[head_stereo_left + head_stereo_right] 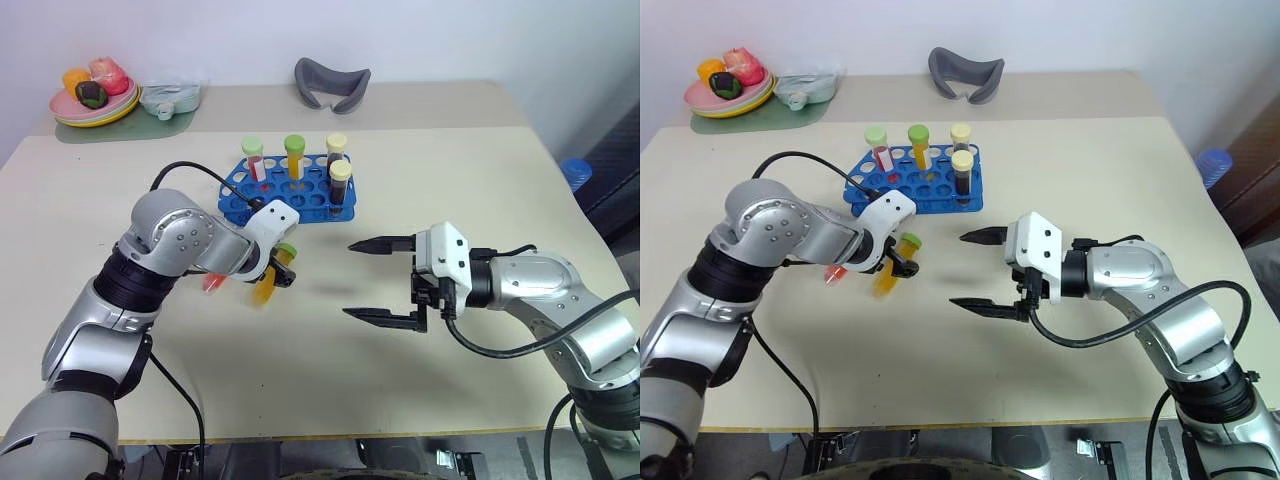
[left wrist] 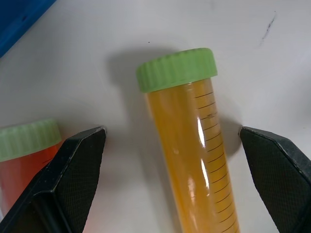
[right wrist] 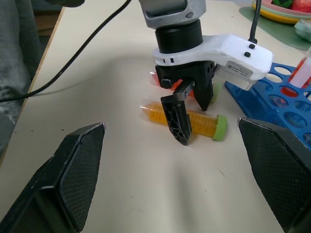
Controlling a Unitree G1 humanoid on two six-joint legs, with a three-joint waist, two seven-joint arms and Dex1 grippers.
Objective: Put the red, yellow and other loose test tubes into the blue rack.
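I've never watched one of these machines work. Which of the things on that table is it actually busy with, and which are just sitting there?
In use:
- yellow tube, lying on the table between the left hand's open fingers
- red tube, lying beside it
- blue rack, four tubes already standing in it

Just lying about:
- plate of fruit
- grey curved object
- right hand, open, holding nothing

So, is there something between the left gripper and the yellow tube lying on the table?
Nothing visible. The left gripper is open, with one finger on each side of the yellow tube and only bare table in the gaps. The red tube lies outside one finger.
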